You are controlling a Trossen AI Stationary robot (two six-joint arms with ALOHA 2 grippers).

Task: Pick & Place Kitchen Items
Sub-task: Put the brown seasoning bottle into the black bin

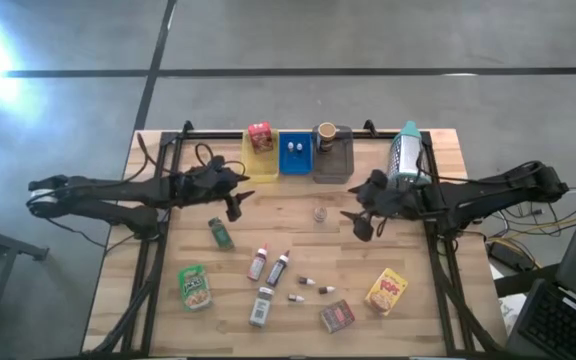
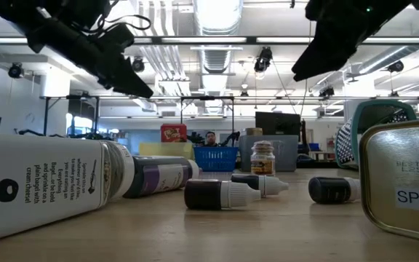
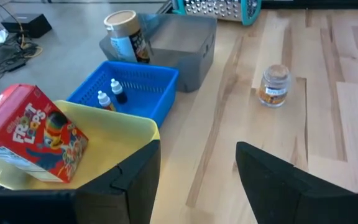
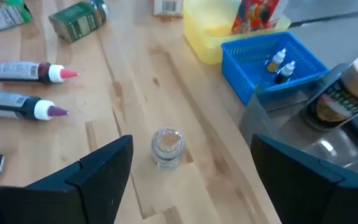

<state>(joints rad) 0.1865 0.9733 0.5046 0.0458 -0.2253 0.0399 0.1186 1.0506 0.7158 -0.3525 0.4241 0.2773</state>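
Observation:
My left gripper (image 1: 234,207) hovers open over the table just near of the yellow tray (image 1: 260,165), nothing between its fingers (image 3: 143,171). A red cereal box (image 3: 33,134) lies in that tray. Two tiny vials (image 3: 110,94) stand in the blue basket (image 1: 294,158), and a brown jar (image 3: 125,36) stands in the grey tray (image 1: 333,160). My right gripper (image 1: 364,226) is open above the table, right of a small glass jar (image 4: 167,147) that stands upright on the wood (image 1: 320,213) ahead of its fingers (image 4: 101,165).
On the near half lie a green jar (image 1: 221,232), two slim dark bottles (image 1: 268,265), a white bottle (image 1: 261,305), a green pouch (image 1: 195,286), small vials (image 1: 315,287), a brown box (image 1: 337,316) and a yellow box (image 1: 387,291). A teal grater (image 1: 406,152) lies far right.

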